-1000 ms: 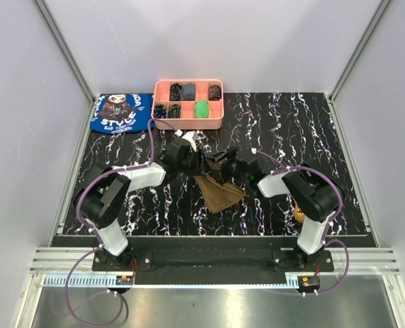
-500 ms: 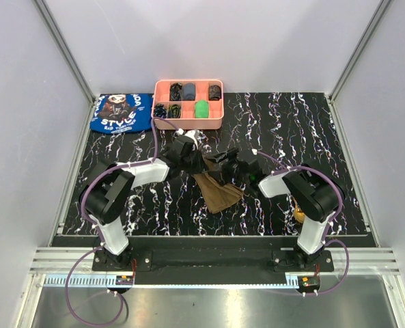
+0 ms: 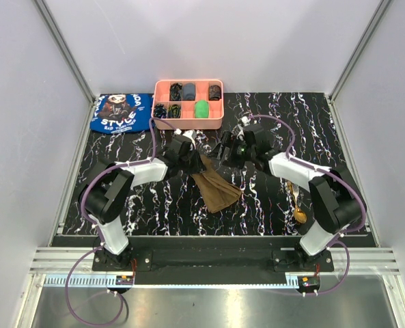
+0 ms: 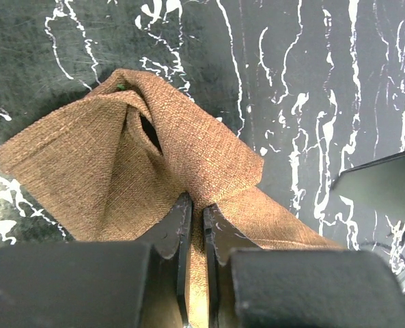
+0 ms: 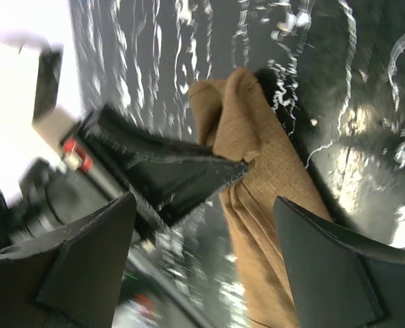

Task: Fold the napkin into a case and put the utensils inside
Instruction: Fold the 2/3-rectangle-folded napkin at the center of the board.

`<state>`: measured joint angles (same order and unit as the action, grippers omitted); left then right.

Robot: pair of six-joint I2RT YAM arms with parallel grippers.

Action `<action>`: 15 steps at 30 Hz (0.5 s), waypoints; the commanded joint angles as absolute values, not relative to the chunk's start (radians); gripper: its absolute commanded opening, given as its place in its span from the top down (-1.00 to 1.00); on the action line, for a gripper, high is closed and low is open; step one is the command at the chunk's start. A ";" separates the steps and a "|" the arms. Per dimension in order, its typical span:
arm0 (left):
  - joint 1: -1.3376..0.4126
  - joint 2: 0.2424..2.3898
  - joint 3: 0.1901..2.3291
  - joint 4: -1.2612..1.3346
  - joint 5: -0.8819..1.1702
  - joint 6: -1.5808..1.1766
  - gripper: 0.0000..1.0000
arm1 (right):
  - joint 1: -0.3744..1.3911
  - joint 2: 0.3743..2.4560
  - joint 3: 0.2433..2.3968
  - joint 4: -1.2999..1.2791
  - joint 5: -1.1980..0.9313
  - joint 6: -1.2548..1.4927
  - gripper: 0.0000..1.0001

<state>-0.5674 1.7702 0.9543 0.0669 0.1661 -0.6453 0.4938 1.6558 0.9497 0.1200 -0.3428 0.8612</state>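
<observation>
The olive-brown napkin [image 3: 216, 190] lies crumpled in a narrow bundle at the middle of the black marbled table. My left gripper [image 3: 192, 163] is shut on the napkin's far end, and in the left wrist view its gripper [image 4: 196, 208] pinches a fold of the woven napkin [image 4: 113, 164]. My right gripper [image 3: 228, 152] hovers open just right of that end. In the right wrist view its gripper [image 5: 202, 232] stands wide open above the napkin [image 5: 260, 171], holding nothing. Gold utensils [image 3: 298, 206] lie by the right arm, partly hidden by it.
A pink compartment tray [image 3: 187, 125] with small dark and green items stands at the back centre. A blue printed cloth [image 3: 120, 113] lies to its left. Grey walls close in the table on three sides.
My left gripper has shut on the napkin's far end. My right gripper has opened wider and drawn off toward the back as its arm stretched out.
</observation>
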 commanded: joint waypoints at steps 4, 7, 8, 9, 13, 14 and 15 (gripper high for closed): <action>-0.560 1.775 0.953 0.109 0.210 -0.655 0.99 | 0.541 1.672 1.078 -0.323 -0.419 0.281 -0.86; -0.557 1.778 0.960 0.098 0.213 -0.652 0.99 | 0.598 1.695 1.094 -0.340 -0.367 0.221 -0.89; -0.552 1.781 0.960 0.098 0.215 -0.652 0.99 | 0.613 1.707 1.097 -0.345 -0.347 0.200 -0.90; -0.552 1.784 0.959 0.097 0.225 -0.653 0.99 | 0.623 1.710 1.101 -0.348 -0.316 0.187 -0.89; -0.548 1.784 0.954 0.103 0.230 -0.655 0.99 | 0.666 1.733 1.124 -0.353 -0.273 0.157 -0.86; -0.548 1.786 0.953 0.104 0.229 -0.655 0.99 | 0.672 1.736 1.129 -0.359 -0.229 0.150 -0.85; -0.546 1.784 0.953 0.101 0.230 -0.655 0.99 | 0.676 1.740 1.140 -0.367 -0.212 0.147 -0.82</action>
